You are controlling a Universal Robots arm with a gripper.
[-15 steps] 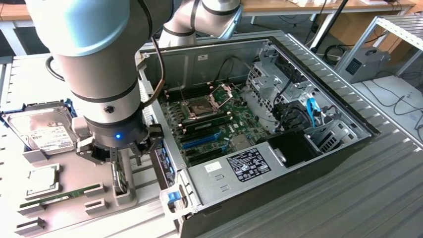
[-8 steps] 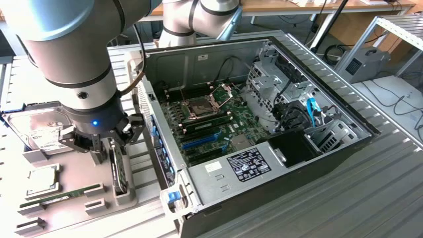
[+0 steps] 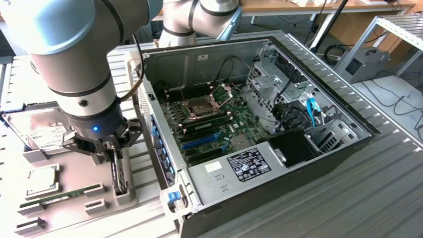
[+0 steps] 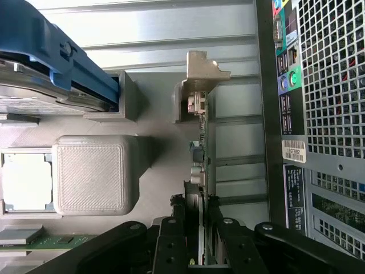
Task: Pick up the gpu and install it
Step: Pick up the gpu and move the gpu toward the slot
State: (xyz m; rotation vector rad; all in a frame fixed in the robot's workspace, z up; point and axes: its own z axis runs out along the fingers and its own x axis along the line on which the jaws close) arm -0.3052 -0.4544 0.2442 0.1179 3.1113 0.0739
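1. At the exterior view's lower left, the black gripper [image 3: 111, 154] [image 4: 197, 251] on the silver-grey robot arm [image 3: 66, 54] hangs directly over the gpu [image 3: 119, 174] [image 4: 199, 151], a thin dark expansion card with a silver metal end bracket.
2. The gpu stands on its edge in a slot of the grey plastic holder tray [image 3: 76, 210] [image 4: 154, 171], just beside the open black computer case [image 3: 297, 198] [image 4: 331, 85].
3. The jaws sit one on each side of the card, close against it; I cannot tell whether they actually clamp it.
4. On the same tray, towards the exterior view's left, lie a silver boxy hard drive with a white label [image 3: 39, 135], a square silver processor chip [image 3: 43, 177] [image 4: 25, 182] and a narrow green memory stick [image 3: 56, 197] [image 4: 34, 242].
5. The case lies on its side on the ribbed metal worktop [image 3: 357, 208], showing its green motherboard [image 3: 221, 119] in the frame's centre.
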